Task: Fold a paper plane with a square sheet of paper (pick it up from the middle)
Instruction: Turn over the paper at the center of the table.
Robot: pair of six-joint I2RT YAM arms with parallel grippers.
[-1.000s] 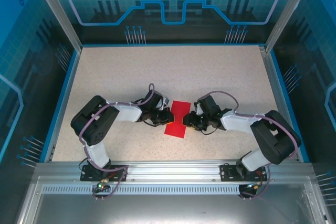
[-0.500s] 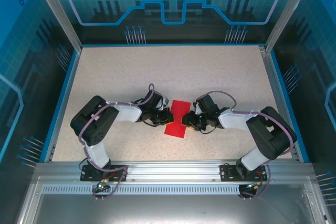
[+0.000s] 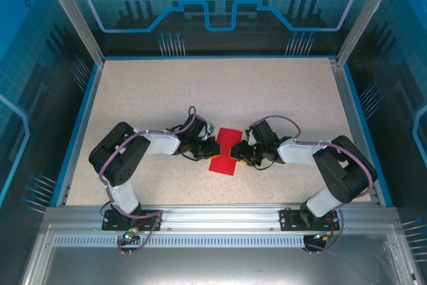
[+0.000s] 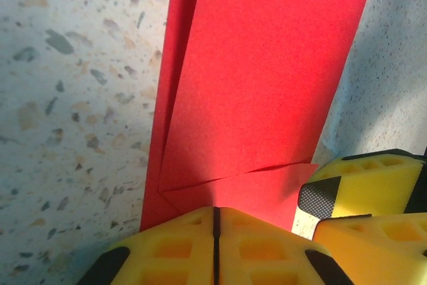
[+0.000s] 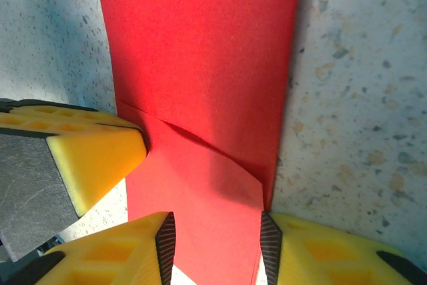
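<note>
Top external view: the folded red sheet of paper point(image 3: 225, 151) is seen flat on the speckled table point(image 3: 147, 91), mid-table. Its long axis runs away from the arm bases. It is flanked by the left gripper point(image 3: 212, 149) and the right gripper point(image 3: 239, 155), both equally near. By the left wrist view, the left fingers point(image 4: 167, 258) are pressed together at the paper's edge; a pinch cannot be confirmed. The right fingers point(image 5: 320, 251) are held apart, straddling the strip.

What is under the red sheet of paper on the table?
The square sheet of paper lies on the speckled table, which shows beside it. A folded lower layer peeks out along one edge; the rest beneath is covered.
</note>
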